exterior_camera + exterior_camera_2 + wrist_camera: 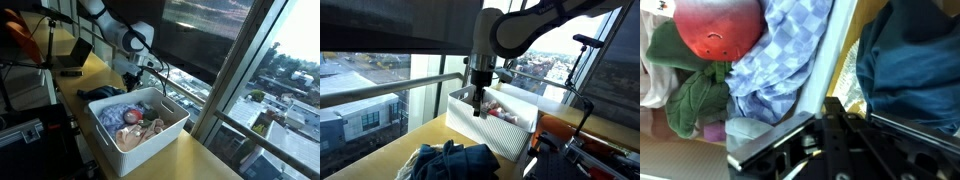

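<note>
My gripper [833,104] is shut with nothing visible between its fingers. It hangs just over the white rim [828,62] of a white bin [152,140], at the side nearest a crumpled dark blue cloth [910,70] lying on the wooden table. Inside the bin lie a red plush toy [715,28], a blue-and-white checked cloth [780,55] and a green cloth [695,95]. In both exterior views the gripper [130,78] [478,106] points down at the bin's edge [460,98]. The dark blue cloth [450,160] [100,93] lies beside the bin.
The bin stands on a narrow yellow-wood table [205,160] along a large window [270,90]. A laptop [72,58] sits farther back on the table. Orange chairs stand farther along the table, and cables and tripods crowd the table's inner side.
</note>
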`<state>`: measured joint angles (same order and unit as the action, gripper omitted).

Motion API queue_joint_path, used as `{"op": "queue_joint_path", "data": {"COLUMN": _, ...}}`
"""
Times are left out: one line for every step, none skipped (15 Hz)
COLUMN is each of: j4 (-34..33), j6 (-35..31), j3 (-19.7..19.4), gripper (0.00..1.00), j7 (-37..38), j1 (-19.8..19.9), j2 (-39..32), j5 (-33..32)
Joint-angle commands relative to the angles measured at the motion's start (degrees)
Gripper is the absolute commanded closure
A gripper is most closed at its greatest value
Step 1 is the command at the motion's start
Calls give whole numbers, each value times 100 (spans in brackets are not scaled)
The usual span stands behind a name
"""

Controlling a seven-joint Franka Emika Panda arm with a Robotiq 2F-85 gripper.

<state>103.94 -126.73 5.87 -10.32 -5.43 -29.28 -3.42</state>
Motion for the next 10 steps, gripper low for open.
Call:
{"op": "queue_joint_path", "data": {"j4": 524, "j6": 431, "j3": 144, "gripper": 66, "j7": -398, "j1": 129, "j2": 1052, "j5": 103}}
{"op": "queue_joint_path", "data": {"j4": 500, "j6": 531, "j3": 147, "gripper": 60, "j7": -485, "j1": 166, "j2": 1221, "j5": 149}}
{"op": "queue_joint_path", "data": {"j4": 450, "j6": 647, "j3": 100, "gripper": 53, "j7": -535, "j1": 197, "j2": 1404, "j5": 132}}
{"op": "queue_joint_path", "data": {"j4": 343, "j6": 854, "j3": 39, "gripper": 45, "j7": -649, "j1": 271, "j2": 1551, "j5": 156}}
{"op": "queue_joint_path", "data": {"j4": 266, "j6": 921, "j3": -50, "gripper": 39, "j7": -740, "j1": 347, "j2": 1640, "j5": 117}}
{"op": "queue_joint_path", "data": {"j4": 204, "j6": 978, "j3": -139, "gripper": 30, "j7": -848, "j1": 448, "j2": 1698, "j5": 104}}
{"op": "queue_joint_path", "data": {"j4": 166, "j6": 970, "j3": -241, "gripper": 24, "j7": -968, "j1": 559, "j2": 1714, "j5": 73}}
{"op": "queue_joint_path", "data": {"j4": 144, "j6": 934, "j3": -330, "gripper": 17, "j7": -1071, "j1": 661, "j2": 1713, "j5": 61}}
{"op": "queue_joint_path", "data": {"j4": 134, "j6": 865, "j3": -415, "gripper": 9, "j7": -1202, "j1": 772, "j2": 1658, "j5": 90}}
{"op": "queue_joint_path", "data": {"j4": 135, "j6": 803, "j3": -483, "gripper": 2, "j7": -1281, "j1": 857, "j2": 1583, "j5": 89}}
